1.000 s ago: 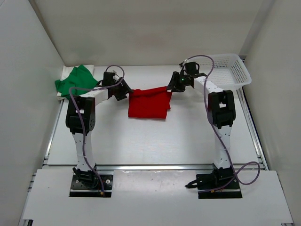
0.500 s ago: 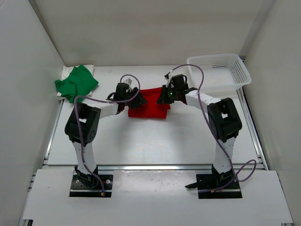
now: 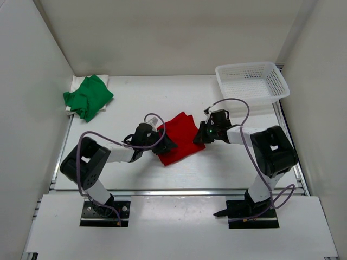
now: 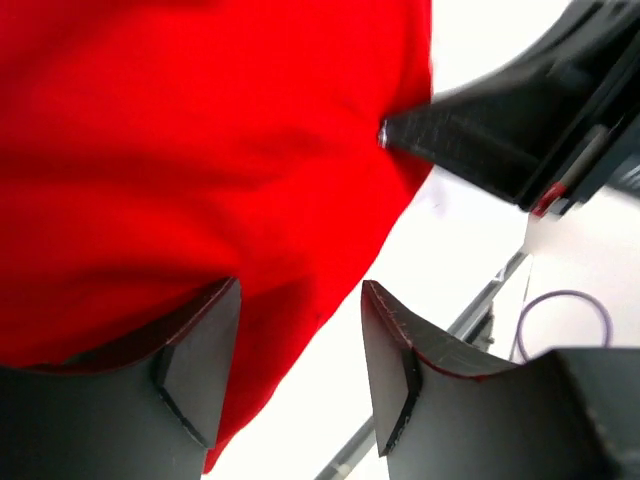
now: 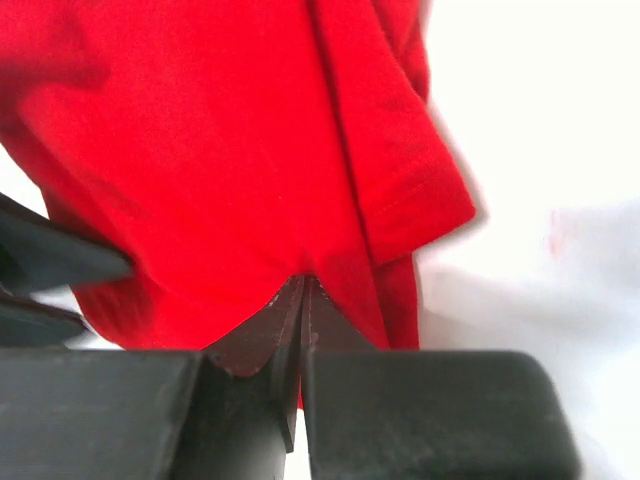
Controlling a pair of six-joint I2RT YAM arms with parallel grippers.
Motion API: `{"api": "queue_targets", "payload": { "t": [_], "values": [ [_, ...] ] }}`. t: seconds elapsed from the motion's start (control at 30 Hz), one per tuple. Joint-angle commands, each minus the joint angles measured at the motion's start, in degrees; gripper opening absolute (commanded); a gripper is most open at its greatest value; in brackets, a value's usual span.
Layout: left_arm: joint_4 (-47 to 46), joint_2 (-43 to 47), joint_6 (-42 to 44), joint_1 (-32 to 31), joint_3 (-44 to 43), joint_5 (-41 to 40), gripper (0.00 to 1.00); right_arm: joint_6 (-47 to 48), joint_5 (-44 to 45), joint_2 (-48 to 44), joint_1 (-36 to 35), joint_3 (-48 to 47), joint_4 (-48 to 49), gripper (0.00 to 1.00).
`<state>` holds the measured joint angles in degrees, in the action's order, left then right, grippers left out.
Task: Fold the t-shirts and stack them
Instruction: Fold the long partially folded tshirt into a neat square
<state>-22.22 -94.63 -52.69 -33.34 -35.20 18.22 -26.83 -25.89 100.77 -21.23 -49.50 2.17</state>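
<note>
**Settling the red shirt flat between two grippers**

Lying on the white table (image 3: 190, 173), midway between the arms, the red soft cloth t-shirt (image 3: 181, 138) is a folded, tilted rectangle. By the look of it, it is held at the right edge only so that it lies smooth for the next fold. The white plastic mesh basket (image 3: 252, 81) sits at the far right corner, well apart and with nothing in it. At the far left corner the bright green cloth t-shirt (image 3: 88, 96) lies bunched on a cream-white cloth t-shirt (image 3: 76, 82), probably parked there as the stack's place.

The left gripper (image 3: 165, 145) lies low at the red shirt's left edge. In its wrist view its jaws stand apart, with cloth across one finger and bare table in the gap, so it grips nothing. The right gripper (image 3: 201, 136) is closed tight at the right edge. The hem draws down to its tips, so it appears to pinch the cloth.

No brand, label or writing can be read anywhere.
</note>
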Motion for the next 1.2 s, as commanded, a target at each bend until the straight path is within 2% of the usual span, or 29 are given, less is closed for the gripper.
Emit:
{"api": "queue_targets", "payload": {
  "t": [0.0,0.07,0.27,0.33,0.5,0.67,0.77,0.83,0.9,0.97,1.03,1.07,1.1,1.13,1.17],
  "values": [
    [1.2,6.6,-0.9,3.5,-0.1,-0.2,0.62,2.0,0.2,-3.8,-0.3,2.7,-0.8,0.00],
    [3.5,7.9,1.2,6.0,-1.9,-2.4,0.62,1.6,-0.8,-5.5,-1.3,2.1,-0.8,0.00],
    [2.4,4.5,1.9,14.0,-3.9,0.8,0.61,1.2,-1.2,-6.8,-2.8,-2.3,-0.6,0.00],
    [1.7,1.1,2.6,15.2,-4.4,1.3,0.61,1.0,-1.6,-4.2,-2.7,-4.3,0.5,0.01],
    [-0.2,-4.5,1.7,18.2,-4.0,2.0,0.61,-3.0,-6.3,5.2,-0.1,-10.2,9.9,0.00],
    [-2.0,-4.9,0.9,19.5,-0.9,2.4,0.61,-4.2,-5.6,15.9,1.5,-19.9,9.9,0.00],
    [-4.7,-2.6,0.2,20.9,2.6,4.5,0.68,-5.6,-5.1,20.0,2.7,-20.8,9.7,0.00],
    [-4.9,1.9,0.8,22.8,4.3,3.9,0.79,-7.1,-5.2,19.3,3.7,-17.7,12.0,0.00],
    [-1.0,7.9,2.7,23.5,5.6,1.3,0.97,-8.0,-6.5,17.5,4.6,-16.2,15.0,0.00],
    [4.3,11.4,8.8,22.2,4.9,-3.1,0.99,-8.3,-8.2,16.0,4.6,-15.3,15.6,0.00],
    [8.0,13.7,12.8,19.2,4.5,-6.1,0.99,-8.0,-8.8,13.7,4.0,-16.2,14.9,0.06],
    [8.5,14.9,14.2,16.9,4.7,-6.3,0.99,-8.1,-9.3,13.0,4.1,-16.7,14.4,0.12],
    [8.0,16.4,15.3,15.3,6.0,-5.9,0.98,-8.5,-9.8,11.6,3.8,-16.9,14.3,0.23],
    [8.3,17.1,15.2,13.9,7.1,-6.7,0.98,-8.5,-9.8,9.6,3.5,-16.7,14.6,0.37],
    [8.9,17.5,15.9,11.5,7.4,-9.1,0.99,-8.0,-9.4,8.7,3.0,-15.8,14.8,0.43]
  ]
}}
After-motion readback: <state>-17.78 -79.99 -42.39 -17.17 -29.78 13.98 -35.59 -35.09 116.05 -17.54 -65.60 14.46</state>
